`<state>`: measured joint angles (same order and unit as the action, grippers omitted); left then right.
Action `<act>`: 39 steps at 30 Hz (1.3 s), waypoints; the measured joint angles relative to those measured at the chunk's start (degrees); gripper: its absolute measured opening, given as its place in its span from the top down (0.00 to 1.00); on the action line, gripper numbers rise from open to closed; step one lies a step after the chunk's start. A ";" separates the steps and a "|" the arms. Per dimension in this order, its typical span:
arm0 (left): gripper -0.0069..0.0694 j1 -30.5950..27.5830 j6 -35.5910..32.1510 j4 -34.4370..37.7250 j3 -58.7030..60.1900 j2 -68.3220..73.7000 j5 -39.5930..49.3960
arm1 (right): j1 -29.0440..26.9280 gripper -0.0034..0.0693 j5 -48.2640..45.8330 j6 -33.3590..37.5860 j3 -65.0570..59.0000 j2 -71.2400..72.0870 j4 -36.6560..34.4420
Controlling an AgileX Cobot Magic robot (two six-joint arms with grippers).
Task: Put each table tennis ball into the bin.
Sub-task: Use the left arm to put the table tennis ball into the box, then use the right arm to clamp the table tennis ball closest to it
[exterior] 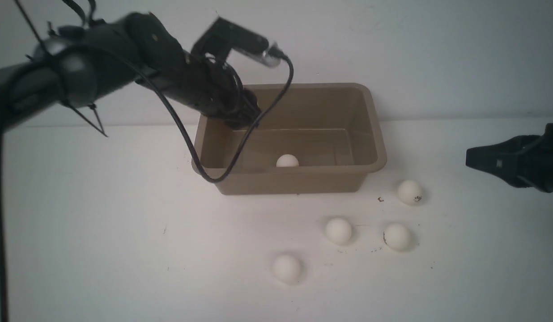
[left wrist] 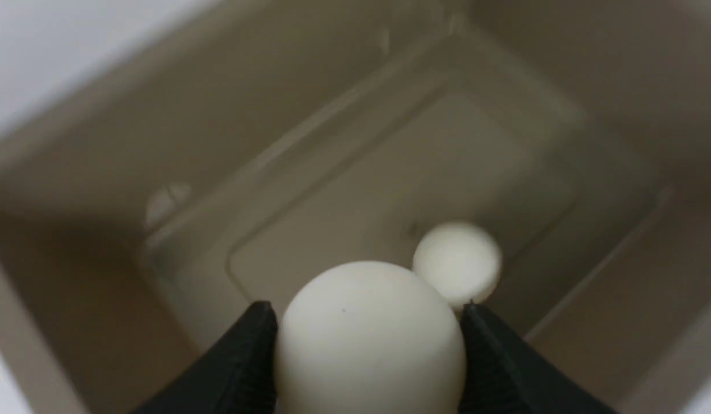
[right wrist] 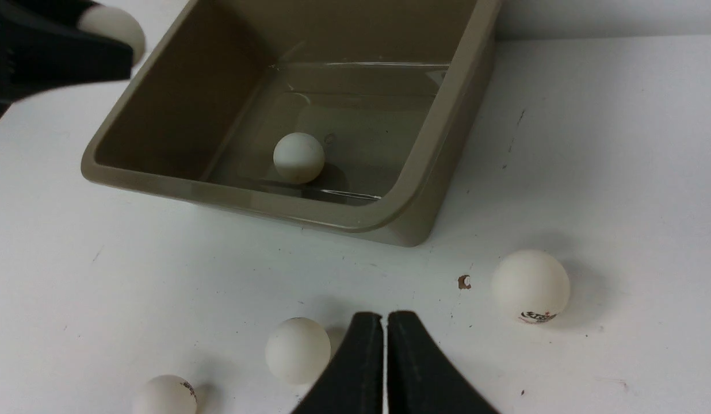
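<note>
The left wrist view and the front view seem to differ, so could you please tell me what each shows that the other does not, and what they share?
Only the left wrist view: the left gripper, its jaws closed on the held ball, above the inside of the bin. Only the front view: four balls loose on the table, the right gripper at the right edge, and the left arm, which hides the held ball. Both: the bin and the resting ball on its floor.

L arm (exterior: 124, 58) is stretched fwd; L gripper (left wrist: 367, 313) is closed on a table tennis ball (left wrist: 370, 356); R gripper (right wrist: 385, 315) is shut.
</note>
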<state>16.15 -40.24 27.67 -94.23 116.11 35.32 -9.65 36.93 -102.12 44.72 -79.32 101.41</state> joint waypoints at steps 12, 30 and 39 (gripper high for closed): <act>0.20 0.00 0.26 -1.72 -2.10 4.35 1.27 | 0.00 0.95 2.94 -0.25 0.00 0.00 0.00; 0.35 -2.88 8.02 -6.42 -11.07 -24.72 35.18 | 0.00 0.92 -6.51 6.71 0.06 -0.02 0.00; 0.35 -2.88 9.97 -7.25 -6.23 -42.06 36.70 | 7.09 0.92 -9.77 10.79 6.10 0.37 0.00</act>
<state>13.26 -30.26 20.42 -100.46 74.05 72.01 -2.56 27.16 -91.33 50.83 -78.95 101.41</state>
